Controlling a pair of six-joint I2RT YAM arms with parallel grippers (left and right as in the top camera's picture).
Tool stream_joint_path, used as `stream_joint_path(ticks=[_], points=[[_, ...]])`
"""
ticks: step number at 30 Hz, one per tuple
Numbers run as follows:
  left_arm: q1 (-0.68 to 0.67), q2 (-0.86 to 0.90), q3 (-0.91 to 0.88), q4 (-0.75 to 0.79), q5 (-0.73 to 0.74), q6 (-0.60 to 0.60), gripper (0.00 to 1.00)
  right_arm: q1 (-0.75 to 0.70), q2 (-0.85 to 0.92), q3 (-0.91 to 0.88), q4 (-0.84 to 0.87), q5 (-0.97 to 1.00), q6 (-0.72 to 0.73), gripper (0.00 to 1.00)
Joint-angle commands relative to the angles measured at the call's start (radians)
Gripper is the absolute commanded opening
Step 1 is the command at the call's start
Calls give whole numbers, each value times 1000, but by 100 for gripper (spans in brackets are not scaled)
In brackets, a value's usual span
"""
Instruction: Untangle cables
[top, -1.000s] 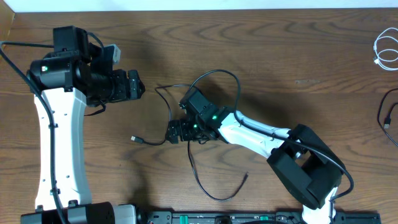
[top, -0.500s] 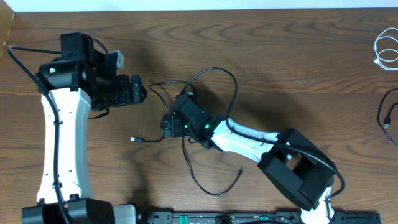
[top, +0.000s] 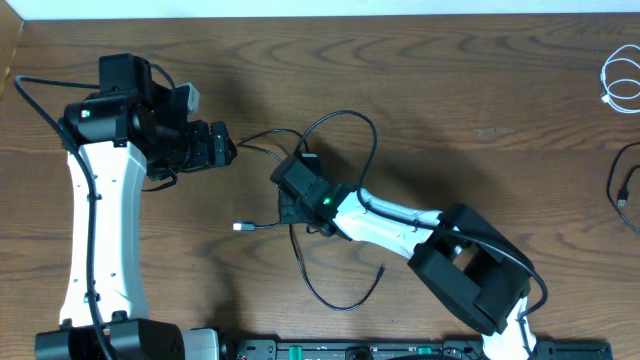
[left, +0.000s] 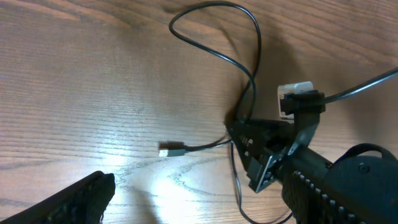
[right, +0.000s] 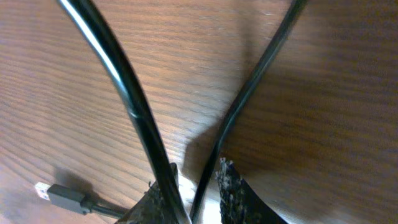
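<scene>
Left gripper (top: 226, 146) hangs with jaws spread wide, up-left of the right gripper (right: 194, 183). That one's pinching the black cable (right: 132, 112), with its loops all around it. White cable (top: 620, 80) is far off to its right.

Table (top: 480, 90): mid-brown wood, darker streaked grain, pale glare patches. Black cable (top: 372, 140): glossy black throughout; plug (top: 240, 227) black-bodied with a silver tip. White cable (top: 620, 80): plain white. Second black cable (top: 622, 180): black. Left arm (top: 100, 230) and right arm (top: 385, 220): white links, matt black joints and housings, the right arm bearing one small green light
</scene>
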Motion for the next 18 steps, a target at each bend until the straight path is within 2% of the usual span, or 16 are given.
stream_joint_path(ticks=[1, 9, 11, 16, 18], points=[[3, -6, 3, 1, 4, -5, 91, -51, 56, -55, -135, 14, -35, 19], [3, -6, 3, 1, 4, -5, 91, -118, 3, -54, -319, -64, -77, 20], [3, -6, 3, 1, 4, -5, 91, -118, 3, -54, -323, -61, -72, 17], [3, -6, 3, 1, 4, -5, 91, -117, 3, -54, -312, -30, -48, 1], [3, -6, 3, 1, 4, -5, 91, -118, 3, -52, -306, -30, -50, 1]])
